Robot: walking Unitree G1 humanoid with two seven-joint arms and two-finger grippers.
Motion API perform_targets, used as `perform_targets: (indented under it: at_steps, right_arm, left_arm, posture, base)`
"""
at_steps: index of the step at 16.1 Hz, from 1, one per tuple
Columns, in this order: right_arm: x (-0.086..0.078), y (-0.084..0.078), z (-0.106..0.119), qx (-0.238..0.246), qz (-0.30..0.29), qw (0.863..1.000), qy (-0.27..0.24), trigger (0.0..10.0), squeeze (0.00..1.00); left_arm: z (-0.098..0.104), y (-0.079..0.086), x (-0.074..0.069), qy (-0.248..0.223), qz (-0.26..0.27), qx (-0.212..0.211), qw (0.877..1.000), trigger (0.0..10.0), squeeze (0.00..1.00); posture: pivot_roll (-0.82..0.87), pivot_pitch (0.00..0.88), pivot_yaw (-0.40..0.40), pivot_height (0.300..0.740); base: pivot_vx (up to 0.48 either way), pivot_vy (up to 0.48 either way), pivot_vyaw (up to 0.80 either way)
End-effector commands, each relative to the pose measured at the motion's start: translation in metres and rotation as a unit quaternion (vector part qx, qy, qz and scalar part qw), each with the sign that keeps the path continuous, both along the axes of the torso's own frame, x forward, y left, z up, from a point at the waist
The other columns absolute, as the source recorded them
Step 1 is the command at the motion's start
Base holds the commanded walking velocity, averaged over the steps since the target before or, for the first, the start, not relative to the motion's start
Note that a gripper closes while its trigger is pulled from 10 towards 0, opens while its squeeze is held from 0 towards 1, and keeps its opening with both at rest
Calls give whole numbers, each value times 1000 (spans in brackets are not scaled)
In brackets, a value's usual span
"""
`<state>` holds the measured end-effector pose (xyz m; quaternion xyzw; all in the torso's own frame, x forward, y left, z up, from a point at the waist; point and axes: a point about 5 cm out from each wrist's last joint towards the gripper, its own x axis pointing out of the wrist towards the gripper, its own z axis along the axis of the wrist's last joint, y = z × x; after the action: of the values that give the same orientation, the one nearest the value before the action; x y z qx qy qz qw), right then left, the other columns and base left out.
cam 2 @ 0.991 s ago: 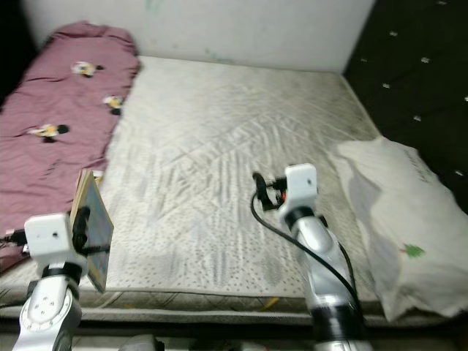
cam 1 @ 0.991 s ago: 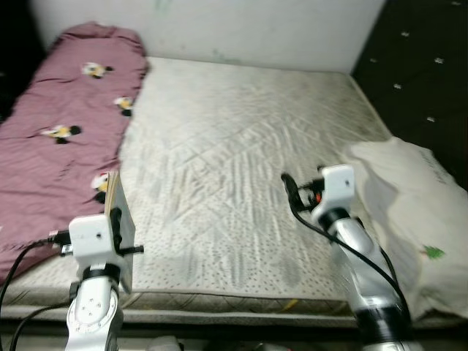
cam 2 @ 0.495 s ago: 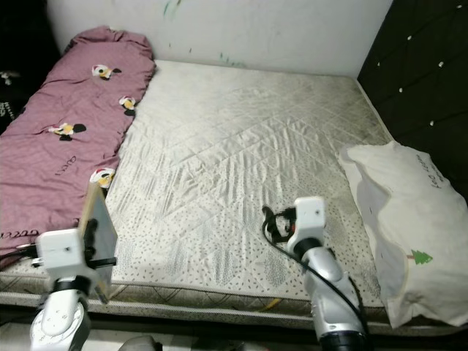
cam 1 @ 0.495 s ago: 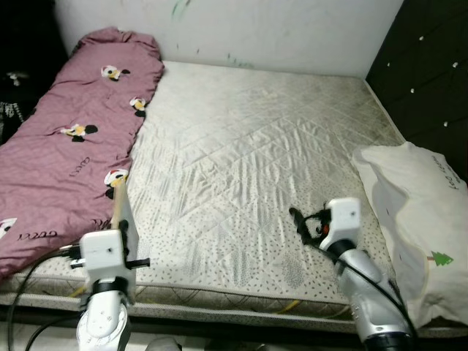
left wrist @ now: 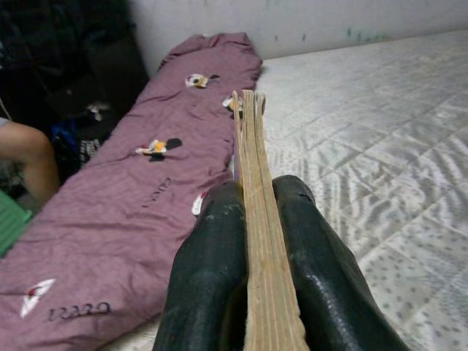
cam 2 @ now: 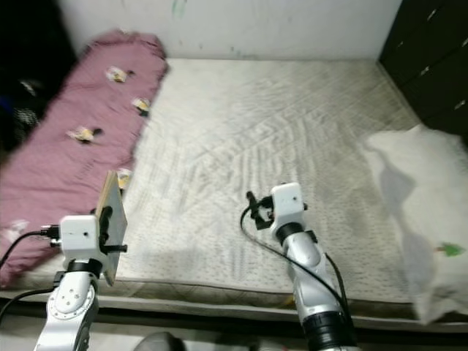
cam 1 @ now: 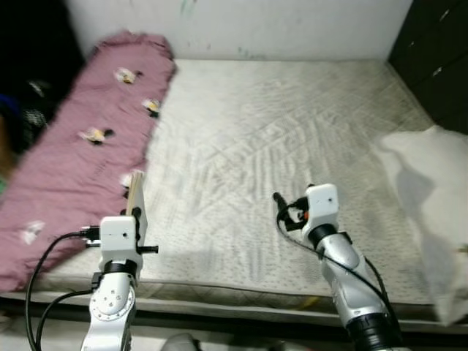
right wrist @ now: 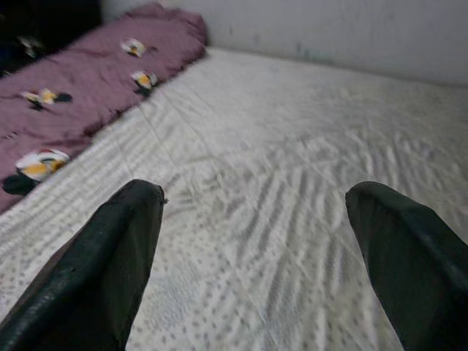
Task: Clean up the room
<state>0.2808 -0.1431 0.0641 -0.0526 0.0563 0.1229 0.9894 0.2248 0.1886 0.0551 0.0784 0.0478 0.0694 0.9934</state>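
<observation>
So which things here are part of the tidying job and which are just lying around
In the job:
- thick-paged book, held upright on edge in the left gripper
- right gripper, open and holding nothing, above the mattress

Just lying about:
- maroon quilt along the mattress's left side
- white pillow at its right edge
- a person's leg beside the bed

bare quilted mattress [cam 1: 292, 139] fills middle – pink patterned blanket [cam 1: 88, 146] along its left side, white pillow [cam 1: 435, 197] at right edge. left gripper [cam 1: 135, 212] raised at near left, clamped on thick-paged book standing on edge. right gripper [cam 1: 281, 208] raised over mattress near front – fingers unclear.
</observation>
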Motion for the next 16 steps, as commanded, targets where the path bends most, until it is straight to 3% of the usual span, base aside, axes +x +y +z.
perform_targets:
  at_steps: [1, 3, 4, 5, 8, 13, 16]
  right_arm:
    - [1, 3, 0, 14, 4, 1000, 3, 10000, 0]
    - [4, 16, 0, 22, 42, 999, -22, 10000, 0]
    - [6, 15, -5, 43, 16, 999, -11, 10000, 0]
    - [5, 12, -10, 65, -12, 998, -5, 10000, 0]
    - [0, -8, -18, 59, -77, 995, -15, 10000, 0]
    - [1, -16, -25, 39, -50, 998, -1, 10000, 0]
    - [2, -15, -25, 54, -74, 996, -8, 10000, 0]
  left_arm:
    - [3, 4, 4, -16, -1, -1, 1000, 10000, 0]
    - [-9, 0, 7, 7, -10, -25, 1000, 10000, 0]
    - [-11, -2, 8, 8, -13, -23, 1000, 10000, 0]
    - [-10, -5, 8, -3, -17, -18, 1000, 10000, 0]
    - [-16, -5, 9, -13, -13, -21, 1000, 10000, 0]
    - [-19, -15, 16, -18, -23, -26, 999, 10000, 0]
    - [-20, -10, 16, -14, -24, -21, 999, 10000, 0]
  posture:
    - [-57, 0, 102, 740]
    - [-60, 0, 87, 740]
    - [-45, 0, 69, 740]
    - [-31, 0, 43, 740]
    - [-55, 0, 20, 740]
    - [-36, 0, -44, 740]
    - [-74, 0, 15, 740]
  base:
    - [0, 0, 0]
    - [0, 0, 0]
    - [0, 0, 0]
    - [0, 0, 0]
    - [0, 0, 0]
    - [0, 0, 0]
    - [0, 0, 0]
